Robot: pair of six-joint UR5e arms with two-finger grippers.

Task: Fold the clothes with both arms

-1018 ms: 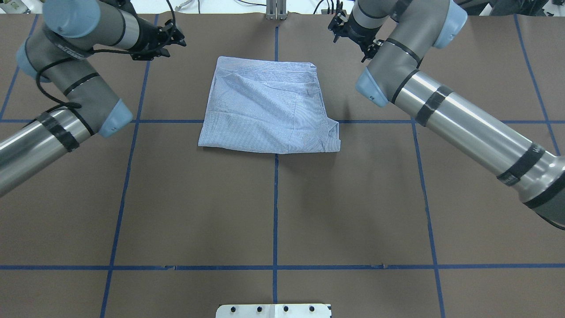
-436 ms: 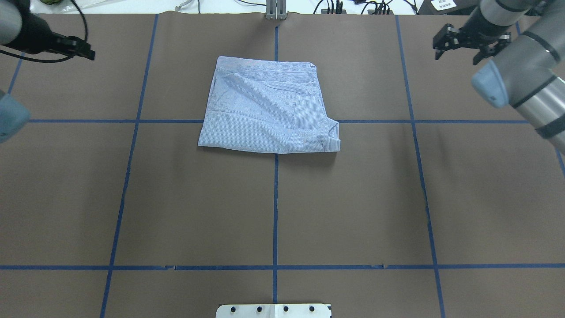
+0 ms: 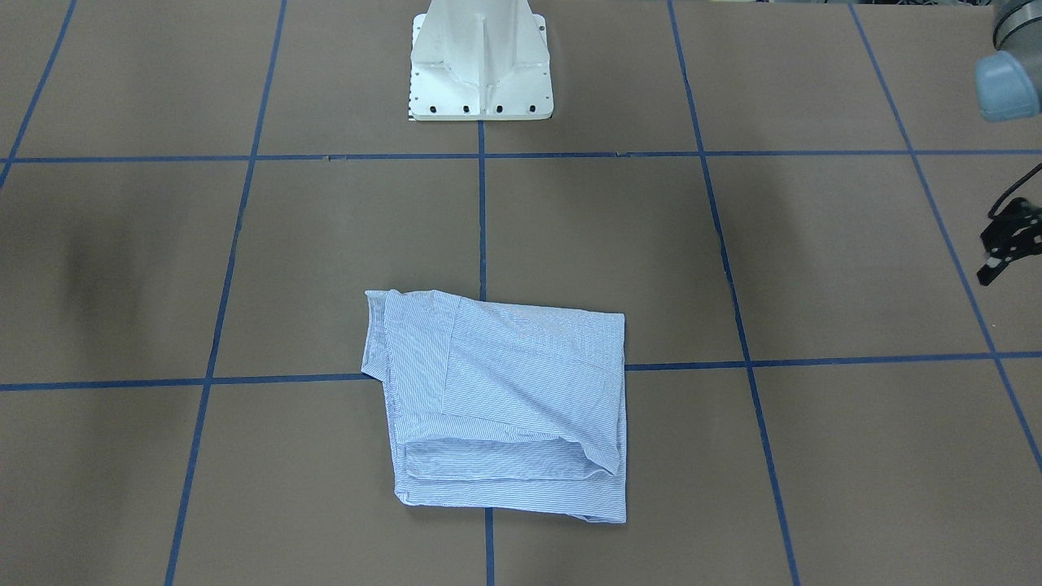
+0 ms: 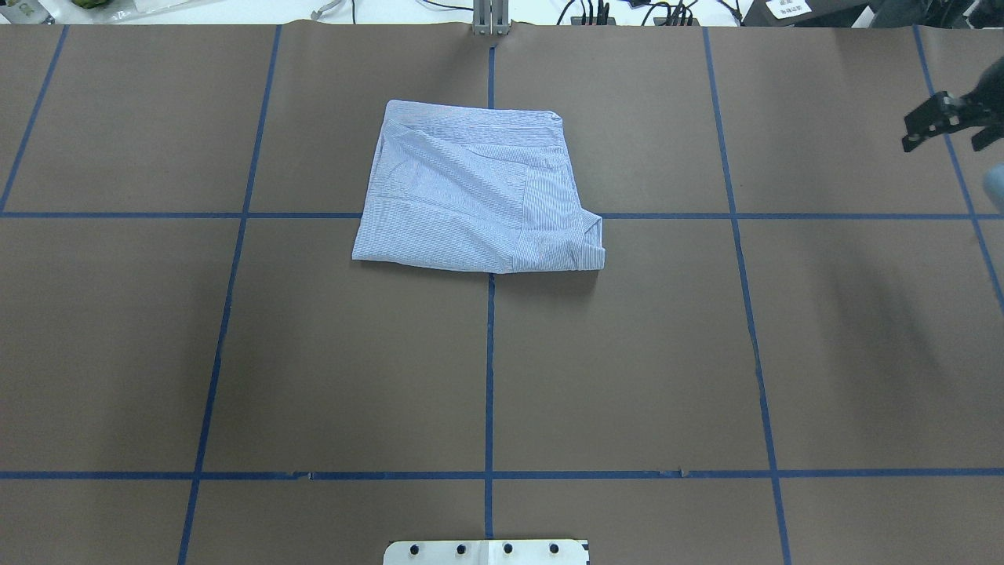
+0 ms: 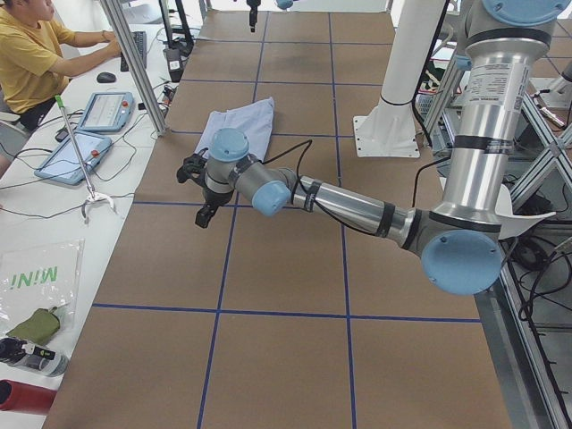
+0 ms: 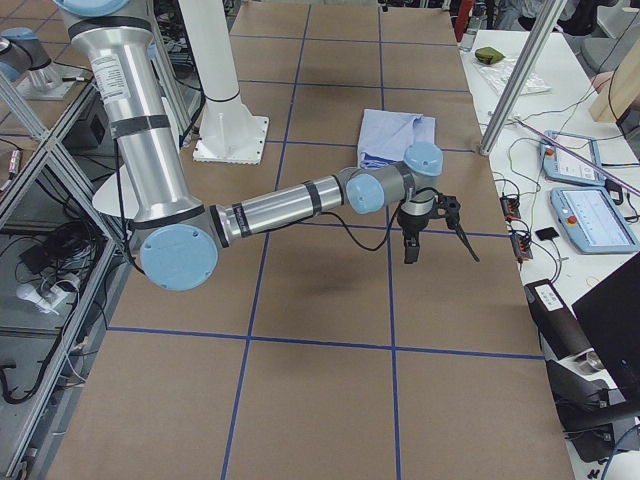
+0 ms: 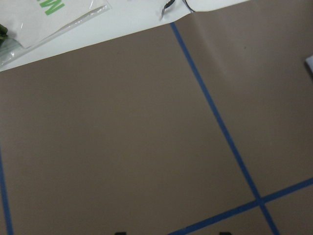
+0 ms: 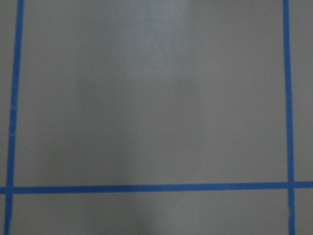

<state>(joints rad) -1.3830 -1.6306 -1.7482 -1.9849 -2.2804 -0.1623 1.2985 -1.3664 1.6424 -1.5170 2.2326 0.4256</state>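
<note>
Swinging further out from the shirt [image 4: 471, 196] than a moment ago, the left arm [image 5: 349, 199] is no longer showing in the overhead view, and the right gripper [image 4: 943, 143] is sitting at that view's right edge. Nearest the robot, the white base plate [image 4: 486, 552] is lying well short of the shirt. Beyond it the shirt is lying folded into a rough rectangle on the brown surface [image 4: 627, 353], straddling a crossing of blue tape lines [image 4: 489, 353], with nothing touching it. Level with the shirt's far edge and well off to its right, the right gripper is hanging with its jaws spread wide and empty. Well off to the shirt's left, the left gripper [image 5: 195, 193] is hovering above the surface, jaws likewise standing apart and holding nothing.
</note>
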